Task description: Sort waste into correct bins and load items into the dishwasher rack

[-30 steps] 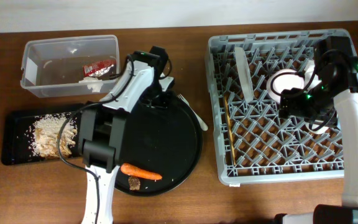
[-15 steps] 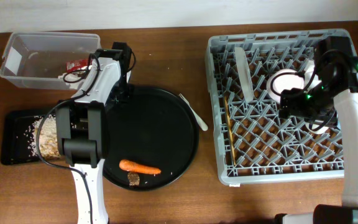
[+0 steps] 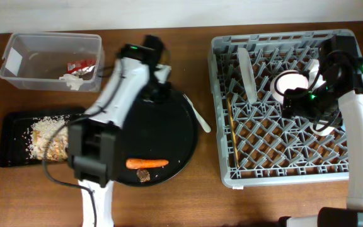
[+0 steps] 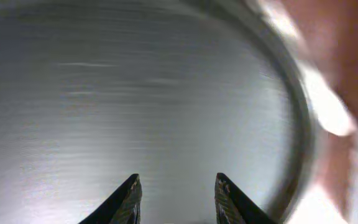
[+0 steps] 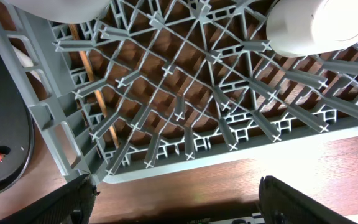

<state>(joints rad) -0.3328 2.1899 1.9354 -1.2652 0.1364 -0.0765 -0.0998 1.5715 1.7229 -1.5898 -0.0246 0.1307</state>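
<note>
The dishwasher rack [image 3: 282, 157] holds an upright pale grey plate-bowl [image 3: 246, 72], a white bowl [image 3: 293, 82], thin chopsticks [image 3: 232, 126] and a small pale cup [image 5: 319, 25]. My right gripper [image 5: 179, 199] hangs wide open and empty over the rack. An orange carrot [image 3: 147, 162] and a brown morsel [image 3: 144, 176] lie on the round black tray [image 3: 169, 135]. My left gripper [image 3: 161, 94] is open above that tray's far side, with only bare tray [image 4: 135, 93] between its fingertips [image 4: 132, 190]. The clear tub [image 3: 27, 47] holds the red wrapper [image 3: 80, 65] and white tissue [image 3: 71, 79].
The shallow black tray [image 3: 14, 148] at the left holds pale food scraps [image 3: 46, 135]. A white fork [image 3: 197, 113] lies on the table between the round tray and the rack. My left arm stretches across the round tray's left half.
My left arm swung from the clear tub back over the round tray. The tub, the black tray and the round tray have shifted on the table. My right arm stayed put, jaws slightly wider.
</note>
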